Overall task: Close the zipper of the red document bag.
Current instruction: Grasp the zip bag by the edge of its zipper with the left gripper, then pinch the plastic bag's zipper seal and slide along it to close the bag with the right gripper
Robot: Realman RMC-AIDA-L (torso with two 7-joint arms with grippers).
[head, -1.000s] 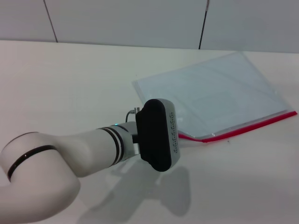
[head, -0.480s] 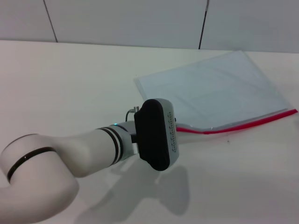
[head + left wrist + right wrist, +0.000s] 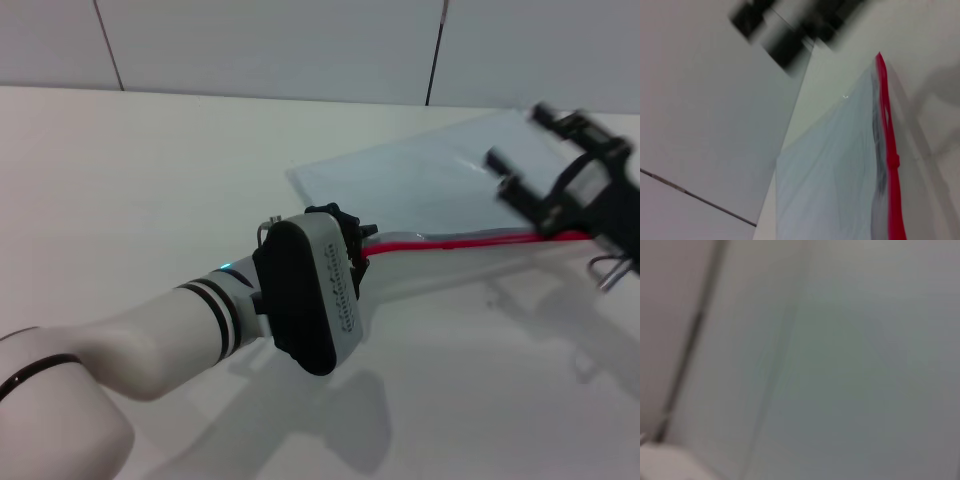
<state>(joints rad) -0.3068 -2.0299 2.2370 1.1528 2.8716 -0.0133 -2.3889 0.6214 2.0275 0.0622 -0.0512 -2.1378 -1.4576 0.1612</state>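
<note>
White tabletop (image 3: 150, 170) meets a pale panelled wall (image 3: 270, 45). On it lies the red document bag (image 3: 420, 185), its zipper (image 3: 470, 243) along the near edge. The left gripper (image 3: 358, 245) pinches the zipper's end, lifted since a moment ago. The right gripper (image 3: 528, 150), newly arrived, hovers spread above the far end.

Left end effector (image 3: 362, 240) at the zipper's (image 3: 470, 243) near end; right end effector (image 3: 522, 150), fingers spread, above its far end.
</note>
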